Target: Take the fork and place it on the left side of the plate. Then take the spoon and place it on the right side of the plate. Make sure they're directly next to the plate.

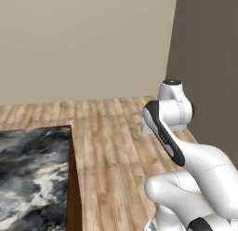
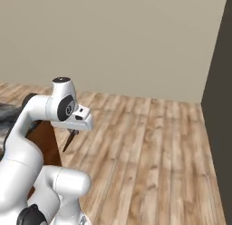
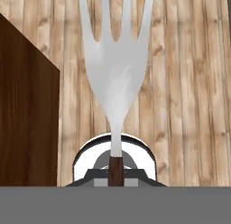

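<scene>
A: Silver tines on the slim dark-handled fork [image 3: 115,74] point toward 12 o'clock in the hand view, above wooden floor. Held?

B: Yes, the pincer [image 2: 71,137] is clenched on its handle. Stiff, light, slippery metal; that handle grip suits it.

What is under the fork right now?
Under the fork is bare wooden floor, with the counter's dark wood side beside it. The fork's head covers the floor strip directly beneath.

We see our arm [image 1: 186,146] folded tight above the base — elbow bent, wrist high, hand [image 2: 72,117] angled downward. Our jaws are closed on the fork [image 3: 115,78] — tines pointing away from the hand.
</scene>
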